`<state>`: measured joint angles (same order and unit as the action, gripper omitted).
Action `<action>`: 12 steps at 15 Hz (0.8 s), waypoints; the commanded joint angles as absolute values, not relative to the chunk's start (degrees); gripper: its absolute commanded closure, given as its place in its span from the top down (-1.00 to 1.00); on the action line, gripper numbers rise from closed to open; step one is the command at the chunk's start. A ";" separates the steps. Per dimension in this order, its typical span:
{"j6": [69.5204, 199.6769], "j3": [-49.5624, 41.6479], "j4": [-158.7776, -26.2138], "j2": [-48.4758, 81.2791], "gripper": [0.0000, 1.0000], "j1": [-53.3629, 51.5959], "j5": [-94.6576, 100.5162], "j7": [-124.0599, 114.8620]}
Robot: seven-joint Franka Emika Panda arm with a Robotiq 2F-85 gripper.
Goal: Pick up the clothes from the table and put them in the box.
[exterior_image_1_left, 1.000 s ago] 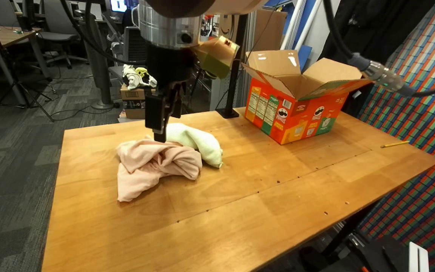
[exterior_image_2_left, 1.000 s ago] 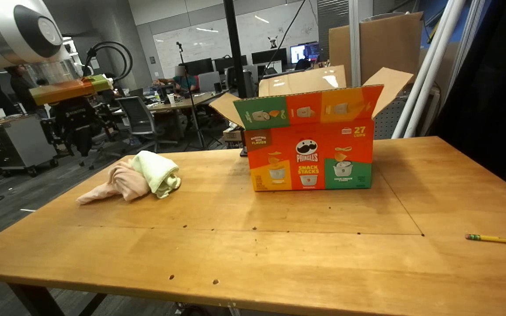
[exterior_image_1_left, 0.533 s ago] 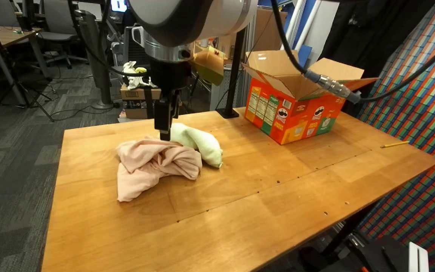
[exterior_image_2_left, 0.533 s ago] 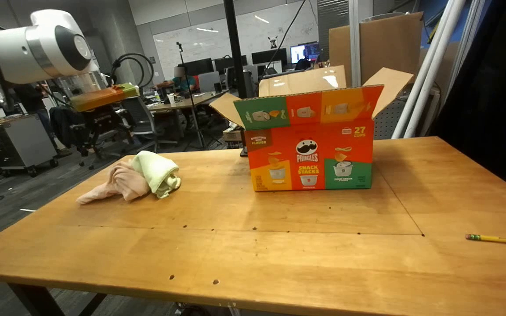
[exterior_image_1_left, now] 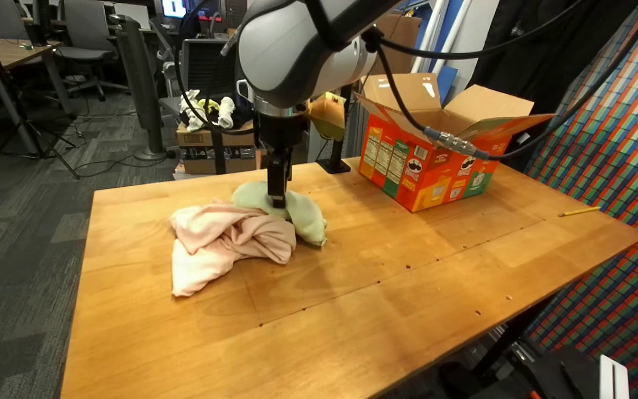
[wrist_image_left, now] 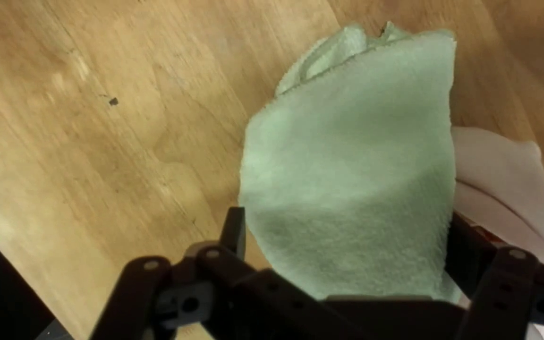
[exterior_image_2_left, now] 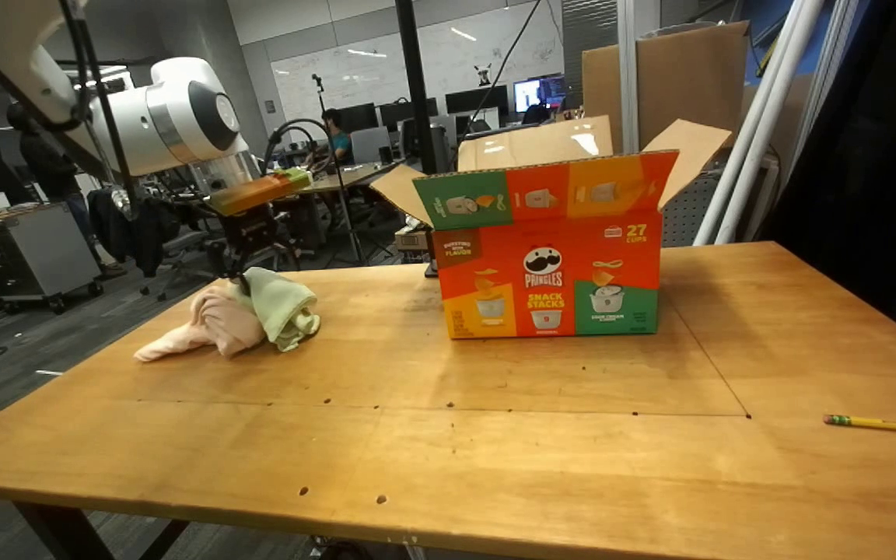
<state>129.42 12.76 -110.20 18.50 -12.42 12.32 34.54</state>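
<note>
Wrist view: tool [wrist_image_left: 345, 222] released, jaws wide, 1 ea. side of green cloth [wrist_image_left: 357, 141]; contact w/ it can't be confirmed. Pink cloth [wrist_image_left: 503, 165] adj., touching green one. Both crumpled on counter [exterior_image_1_left: 352, 321]. Box [exterior_image_2_left: 545, 280], top open, same counter, well apart from cloths. Pencil [exterior_image_2_left: 883, 425] farthest from tool, lying flat.

Your gripper [exterior_image_1_left: 278, 203] points down over the green cloth [exterior_image_1_left: 306, 219]. The pink cloth [exterior_image_1_left: 225, 238] touches it; your box [exterior_image_1_left: 435, 172] stands open.
</note>
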 commanded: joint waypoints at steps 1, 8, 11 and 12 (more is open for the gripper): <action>128.16 13.12 -109.48 19.70 0.50 -13.12 14.50 32.93; 126.94 13.59 -109.80 19.25 -0.43 -14.87 17.72 30.43; 125.59 13.64 -109.31 17.76 -0.88 -15.27 18.54 28.59; 124.94 13.68 -108.97 17.20 -0.99 -15.35 18.61 27.85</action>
